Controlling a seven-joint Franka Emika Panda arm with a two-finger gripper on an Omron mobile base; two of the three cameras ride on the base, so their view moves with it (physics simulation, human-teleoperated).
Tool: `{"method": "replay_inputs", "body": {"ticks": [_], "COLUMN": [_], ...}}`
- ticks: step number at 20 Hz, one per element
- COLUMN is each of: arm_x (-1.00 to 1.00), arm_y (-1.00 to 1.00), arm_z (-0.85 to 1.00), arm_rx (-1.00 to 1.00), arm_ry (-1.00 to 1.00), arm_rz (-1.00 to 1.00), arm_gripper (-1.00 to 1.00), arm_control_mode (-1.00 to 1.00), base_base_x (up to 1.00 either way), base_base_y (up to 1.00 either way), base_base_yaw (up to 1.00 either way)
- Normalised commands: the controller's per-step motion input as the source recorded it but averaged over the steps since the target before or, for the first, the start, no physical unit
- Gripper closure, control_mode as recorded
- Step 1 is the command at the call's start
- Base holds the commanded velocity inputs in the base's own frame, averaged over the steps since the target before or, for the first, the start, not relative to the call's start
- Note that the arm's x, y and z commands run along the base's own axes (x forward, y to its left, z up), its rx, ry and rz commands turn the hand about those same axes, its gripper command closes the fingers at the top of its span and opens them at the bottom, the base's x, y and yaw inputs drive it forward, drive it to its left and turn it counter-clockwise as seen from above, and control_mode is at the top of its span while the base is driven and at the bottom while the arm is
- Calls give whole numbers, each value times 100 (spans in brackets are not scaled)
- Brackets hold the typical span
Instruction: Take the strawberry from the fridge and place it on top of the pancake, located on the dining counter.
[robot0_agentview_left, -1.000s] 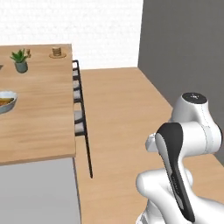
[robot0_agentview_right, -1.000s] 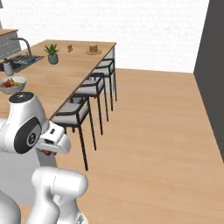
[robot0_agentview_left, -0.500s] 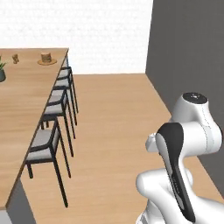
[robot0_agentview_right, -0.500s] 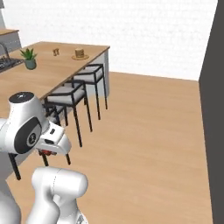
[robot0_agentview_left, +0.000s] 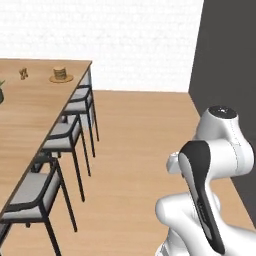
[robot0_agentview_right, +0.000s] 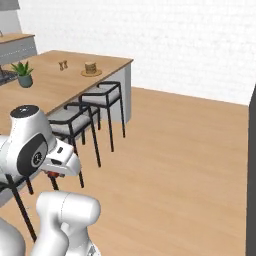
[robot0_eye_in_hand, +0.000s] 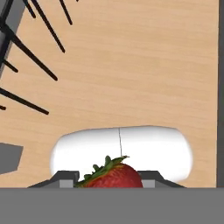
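One red, green-leafed strawberry in the gripper.

My arm was folded back tight above my base, elbow high, and my gripper hung high, tucked in over my base, pointing down, its jaws closed on the strawberry.
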Motion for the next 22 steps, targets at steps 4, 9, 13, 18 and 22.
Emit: {"method": "replay_inputs", "body": {"ticks": [4, 9, 13, 18, 22], "arm_x": [0, 0, 0, 0, 0], "arm_y": [0, 0, 0, 0, 0], "arm_z": [0, 0, 0, 0, 0], "arm_rx": [0, 0, 0, 0, 0], "arm_ry": [0, 0, 0, 0, 0], "arm_rz": [0, 0, 0, 0, 0], "arm_gripper": [100, 100, 100, 100, 100], "arm_control_mode": [100, 100, 100, 100, 100], "base_base_x": [100, 100, 100, 100, 100], "base_base_y": [-75, -89, -90, -84, -76], "base_base_yaw": [26, 35, 47, 58, 63]}}
